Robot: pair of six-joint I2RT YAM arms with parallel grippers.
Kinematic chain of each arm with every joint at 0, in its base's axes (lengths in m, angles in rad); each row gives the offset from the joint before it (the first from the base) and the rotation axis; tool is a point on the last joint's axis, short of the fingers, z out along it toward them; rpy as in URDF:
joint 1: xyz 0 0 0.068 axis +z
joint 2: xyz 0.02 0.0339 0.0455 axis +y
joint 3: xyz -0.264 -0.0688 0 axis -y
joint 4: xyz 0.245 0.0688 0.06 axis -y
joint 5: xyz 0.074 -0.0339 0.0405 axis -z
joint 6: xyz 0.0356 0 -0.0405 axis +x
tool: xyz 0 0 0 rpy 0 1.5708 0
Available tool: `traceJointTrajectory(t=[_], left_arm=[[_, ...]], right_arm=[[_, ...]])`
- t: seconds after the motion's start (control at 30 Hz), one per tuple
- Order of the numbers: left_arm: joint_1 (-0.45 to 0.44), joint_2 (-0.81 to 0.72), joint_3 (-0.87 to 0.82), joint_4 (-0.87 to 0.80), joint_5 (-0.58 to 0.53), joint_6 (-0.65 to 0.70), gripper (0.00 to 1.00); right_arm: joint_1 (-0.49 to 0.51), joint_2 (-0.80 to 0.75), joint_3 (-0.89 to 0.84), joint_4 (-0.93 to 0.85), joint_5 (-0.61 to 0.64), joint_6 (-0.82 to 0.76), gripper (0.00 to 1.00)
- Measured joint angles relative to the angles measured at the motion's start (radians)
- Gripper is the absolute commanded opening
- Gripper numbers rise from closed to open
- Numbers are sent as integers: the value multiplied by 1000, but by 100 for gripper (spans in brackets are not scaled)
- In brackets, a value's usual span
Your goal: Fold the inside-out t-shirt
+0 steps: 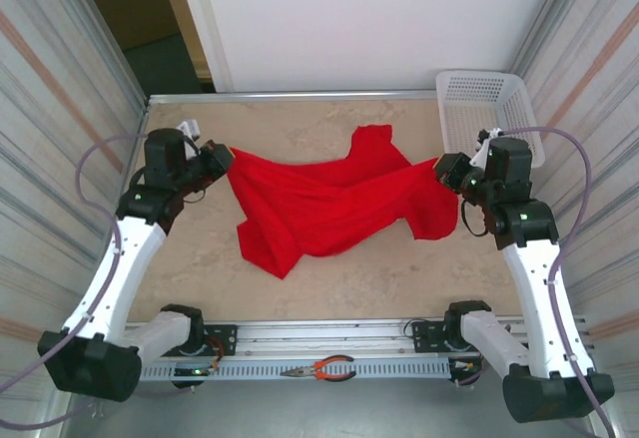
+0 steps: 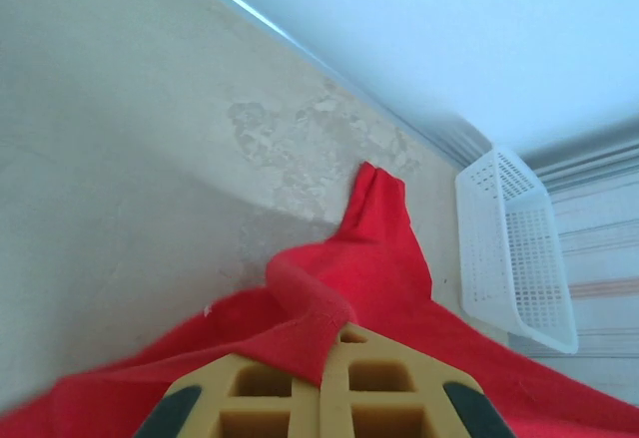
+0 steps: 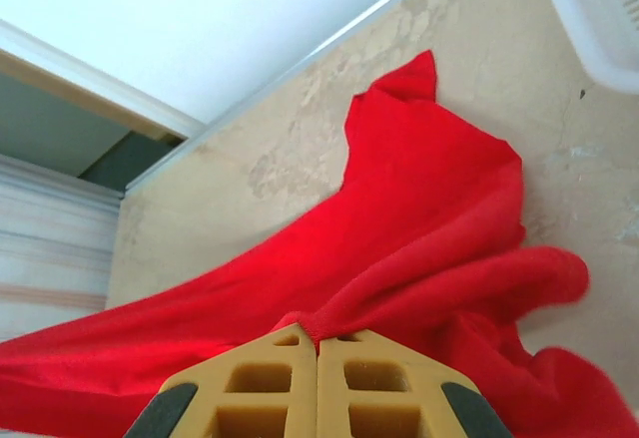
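Clamped at left between the pressed-together left fingers (image 2: 300, 393), draped across mid-tabletop (image 1: 300, 129), pinched at right by the right fingers (image 3: 300, 388): inside-out t-shirt (image 1: 329, 204). Could slip from either thin pinch if pulled tauter; could bunch unevenly if lowered this wrinkled.

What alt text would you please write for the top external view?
A red t-shirt is stretched over a beige table, the left gripper and right gripper each pinching an end. A white basket sits far right.
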Motion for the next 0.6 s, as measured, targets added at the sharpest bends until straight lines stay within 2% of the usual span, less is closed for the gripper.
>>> traceJointTrajectory(t=[0.07,0.1,0.17,0.2,0.23,0.27,0.3,0.37,0.47,0.53,0.6], left_arm=[[41,78,17,-6,46,21,0],[57,134,28,-5,65,34,5],[80,245,42,5,97,58,21],[89,303,47,11,109,70,36],[96,357,51,12,122,80,46],[101,399,53,10,128,88,50],[104,431,53,8,130,96,54],[106,455,51,-5,130,104,58],[83,383,11,-11,106,107,58],[13,256,-59,-25,45,101,58],[-107,124,-126,-45,-18,75,57]], right_arm=[[0,35,-13,13,-1,1,0],[0,63,-26,25,-1,3,0],[-1,127,-55,54,0,3,0],[-2,169,-74,72,0,4,7],[-6,211,-89,85,-2,4,32],[-8,248,-98,93,-1,3,50],[-14,291,-102,95,0,3,59],[-19,336,-102,97,3,-1,63],[-21,310,-105,86,11,-8,66],[-21,241,-122,73,28,-8,67],[-21,153,-163,55,42,-8,68]])
